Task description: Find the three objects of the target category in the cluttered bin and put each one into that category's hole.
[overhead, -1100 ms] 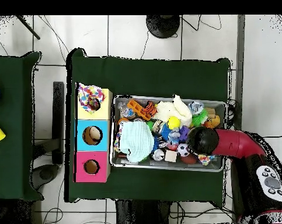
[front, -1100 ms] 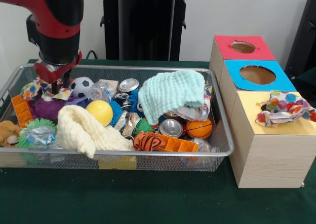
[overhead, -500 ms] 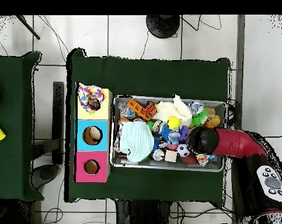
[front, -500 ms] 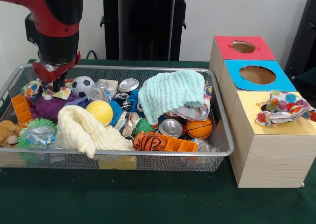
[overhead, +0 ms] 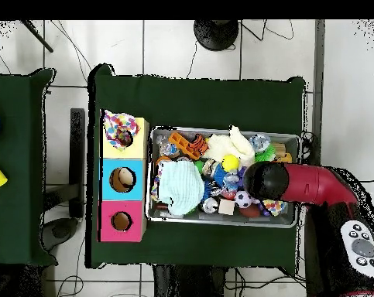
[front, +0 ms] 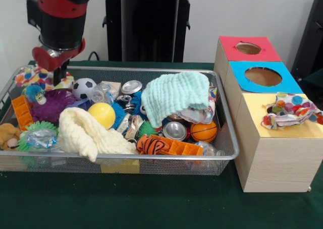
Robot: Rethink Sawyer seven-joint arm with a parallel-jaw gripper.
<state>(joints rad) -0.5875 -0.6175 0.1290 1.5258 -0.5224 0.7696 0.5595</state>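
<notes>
My gripper (front: 56, 81) hangs over the far left corner of the wire bin (front: 126, 161), shut on a polka-dot cloth (front: 31, 77) that it holds just above the toys. In the overhead view the arm's black head (overhead: 265, 180) hides the gripper, and the cloth (overhead: 274, 206) peeks out beside it. Another polka-dot cloth (front: 289, 111) lies crumpled over the hole of the yellow box (front: 275, 138). A mint cloth (front: 174, 95) and a cream cloth (front: 87, 132) lie on the clutter in the bin.
The blue box (front: 262, 76) and red box (front: 247, 48) stand behind the yellow one, holes open. The bin holds balls, crushed cans, spiky toys, an orange basketball (front: 204, 131), a purple plush (front: 54, 100). A black stand (front: 146, 24) rises behind the bin.
The arm has risen and the polka-dot cloth has come up with it, off the purple plush, shifting slightly away from the bin's far left corner.
</notes>
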